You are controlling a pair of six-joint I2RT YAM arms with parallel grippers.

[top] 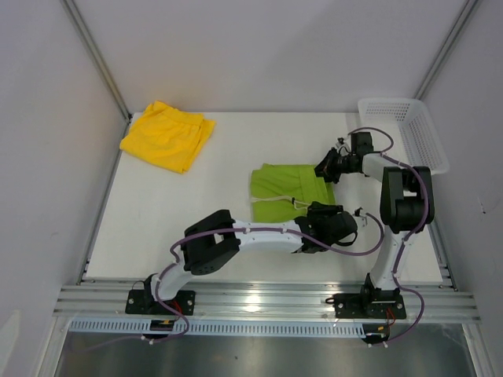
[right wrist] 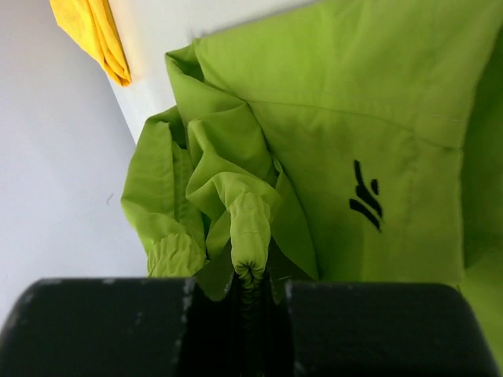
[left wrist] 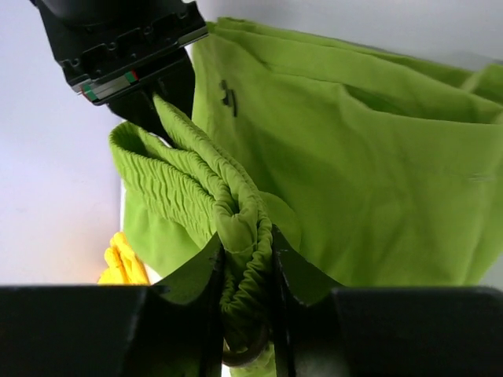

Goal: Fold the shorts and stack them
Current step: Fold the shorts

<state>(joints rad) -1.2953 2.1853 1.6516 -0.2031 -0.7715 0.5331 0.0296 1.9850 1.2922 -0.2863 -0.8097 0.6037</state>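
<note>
Left pincer nips the gathered waistband, right pincer nips a bunched edge, and I reckon these lime shorts handle limp and light.

The lime green shorts — soft matt cloth, finely puckered; the basket — white plastic mesh.

Top view: your left gripper covers the near right corner of the green shorts, and your right gripper covers the far right one. The logo is too small to make out. Right wrist: the yellow shorts are cut off by the top edge.
</note>
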